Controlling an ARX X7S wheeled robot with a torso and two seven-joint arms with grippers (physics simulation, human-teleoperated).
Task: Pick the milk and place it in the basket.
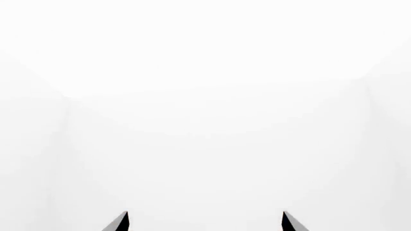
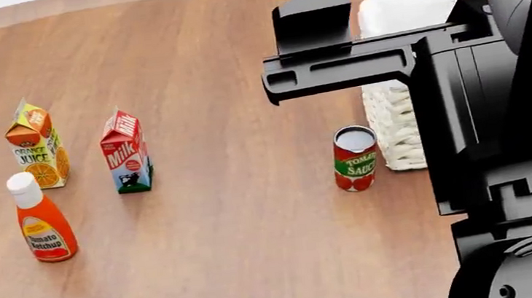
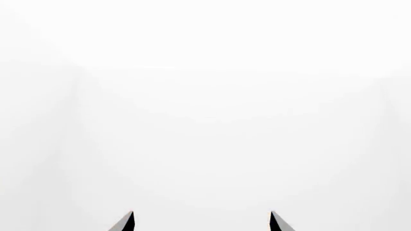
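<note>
The milk [image 2: 126, 152] stands upright on the wooden table [image 2: 247, 253], toward its left side, its long axis vertical. Just to its left stands the juice carton [image 2: 37, 145], with the ketchup bottle [image 2: 41, 222] nearer the front edge. The basket [image 2: 398, 100] sits well apart on the right side, largely hidden behind the right arm [image 2: 457, 101], with the sauce can [image 2: 355, 158] just in front of it.

The left gripper [image 1: 205, 222] and the right gripper [image 3: 202, 222] each show two dark fingertips spread wide with nothing between them, both facing blank white.

Judging by position, the milk lies on the left arm's side, so that arm seems nearer; a sideways pinch across the carton's narrow body would suit it.
</note>
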